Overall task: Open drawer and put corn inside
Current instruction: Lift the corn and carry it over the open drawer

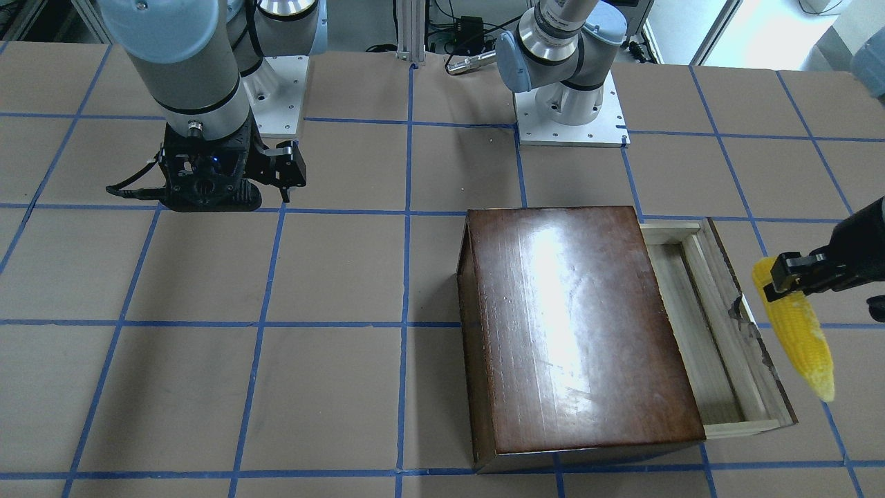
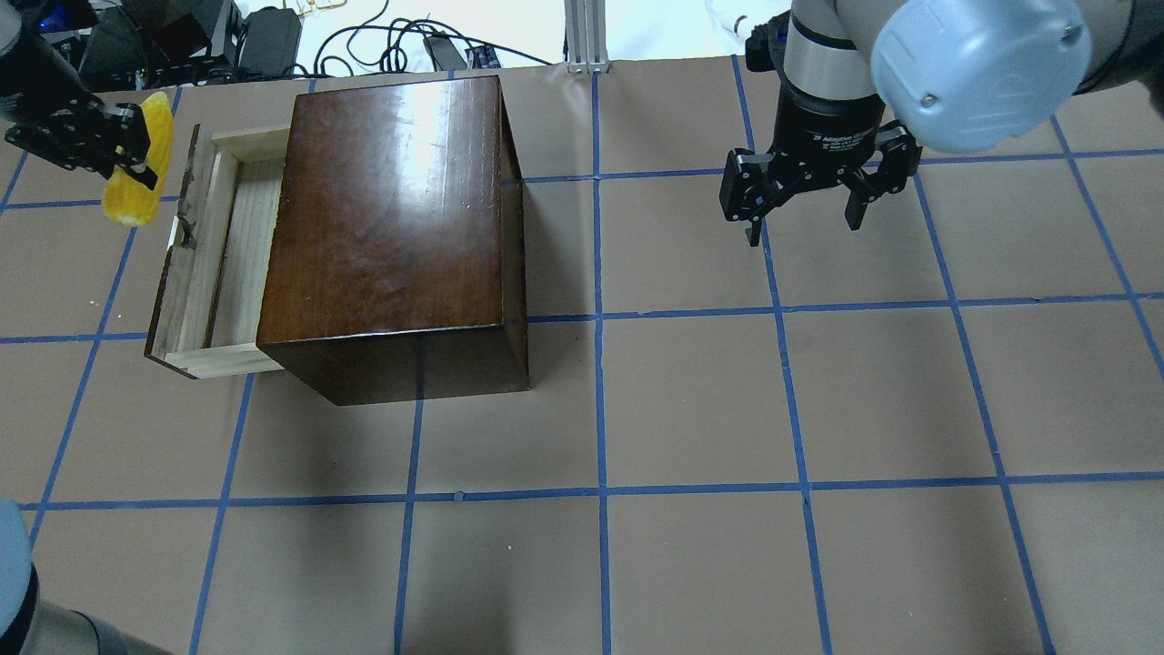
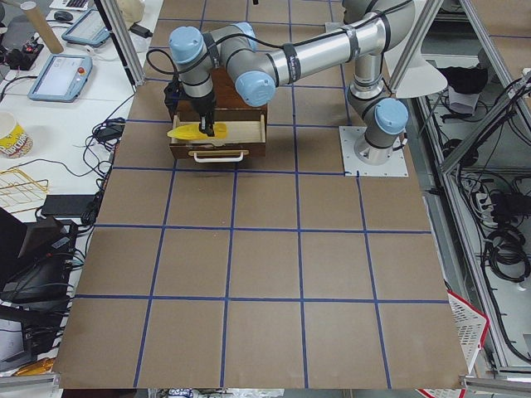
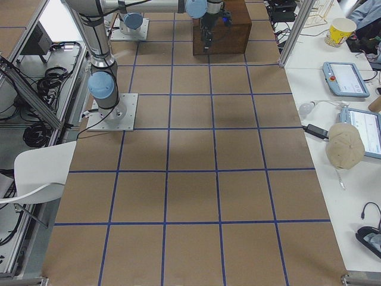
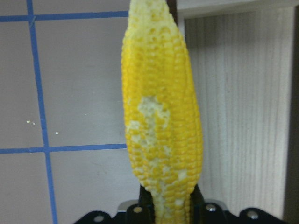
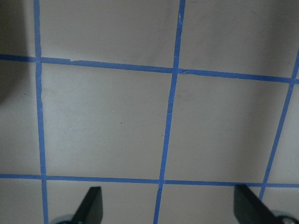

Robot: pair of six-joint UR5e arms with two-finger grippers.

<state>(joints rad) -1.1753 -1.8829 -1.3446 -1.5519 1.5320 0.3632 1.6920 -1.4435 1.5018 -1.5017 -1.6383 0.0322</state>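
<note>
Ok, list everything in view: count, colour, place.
corn: one, yellow, in the air just outside the drawer's front panel
drawer: one, pale wood with a dark front, pulled out of the cabinet, nothing in it
cabinet: one, glossy dark brown, on the table
table: one, brown with a blue tape grid
cup: one, yellow and white, on the side bench
cap: one, tan, on the side bench
chair: one, white, beside the table
left hand: one, black, shut on the corn
right hand: one, black, open, above bare table
</note>
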